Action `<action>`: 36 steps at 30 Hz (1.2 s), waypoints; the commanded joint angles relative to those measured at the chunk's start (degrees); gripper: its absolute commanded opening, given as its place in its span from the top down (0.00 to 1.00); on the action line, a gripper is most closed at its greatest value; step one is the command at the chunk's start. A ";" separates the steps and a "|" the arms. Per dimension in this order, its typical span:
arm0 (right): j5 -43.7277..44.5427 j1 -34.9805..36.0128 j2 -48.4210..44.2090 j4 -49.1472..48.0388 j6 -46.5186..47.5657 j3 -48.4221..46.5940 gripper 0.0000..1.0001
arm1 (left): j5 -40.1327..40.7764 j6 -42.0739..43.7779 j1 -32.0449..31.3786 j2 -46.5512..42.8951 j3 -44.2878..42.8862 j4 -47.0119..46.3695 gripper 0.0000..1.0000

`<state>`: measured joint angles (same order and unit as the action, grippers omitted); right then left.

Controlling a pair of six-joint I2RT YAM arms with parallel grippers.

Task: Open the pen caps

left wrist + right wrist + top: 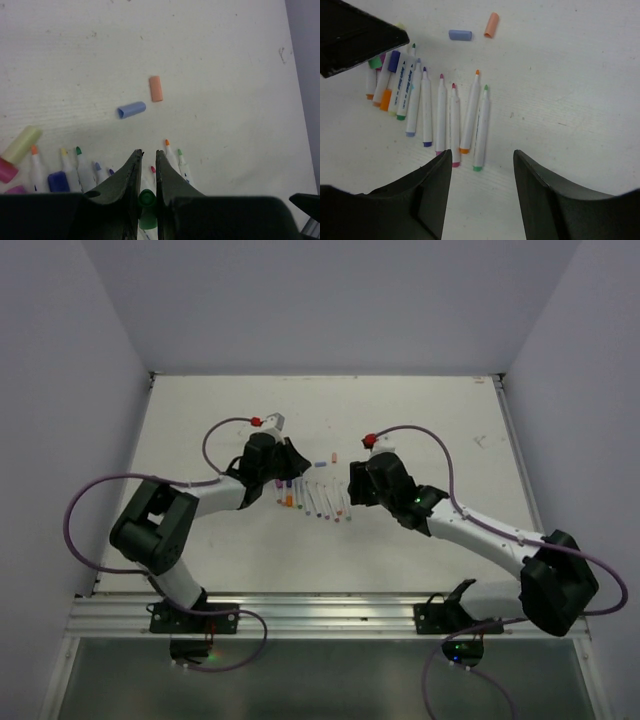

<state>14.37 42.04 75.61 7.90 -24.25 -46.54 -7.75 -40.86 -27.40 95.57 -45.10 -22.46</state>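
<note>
Caps mostly off: blue cap [460, 34] and orange cap [491, 25] lie loose on the surface [580, 75] beyond the bared pens [455, 120]. My left fingers [131, 172] pinch a green cap [147, 199]; right fingers [420, 195] spread, empty. The half-hidden pile [390, 85] may hold capped ones.

White pen barrels [441, 117] lie side by side (coloured tips bare) near the middle of the white bench [570, 75].

A white counter [420, 420], faintly scuffed and flecked with small dark marks, sits under soft, even light, boxed in by a pale grey back wall [330, 300] and matching side walls [60, 390], with a metal rail [320, 612] along its near edge.
</note>
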 commanded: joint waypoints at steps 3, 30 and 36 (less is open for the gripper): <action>2.85 -0.12 -7.84 3.26 1.22 4.35 0.43 | 0.80 2.28 -0.20 6.73 -6.22 -5.40 0.97; 13.48 -0.12 -26.03 15.73 5.61 2.44 0.36 | 9.92 6.58 -0.38 -9.59 -4.65 3.80 0.25; 21.56 -0.12 -31.57 22.85 10.44 -6.35 0.15 | 19.16 15.19 -0.38 -28.92 -5.87 17.41 0.00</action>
<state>28.86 42.04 46.81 26.50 -18.06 -46.92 3.92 -31.83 -27.53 73.93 -49.63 -13.63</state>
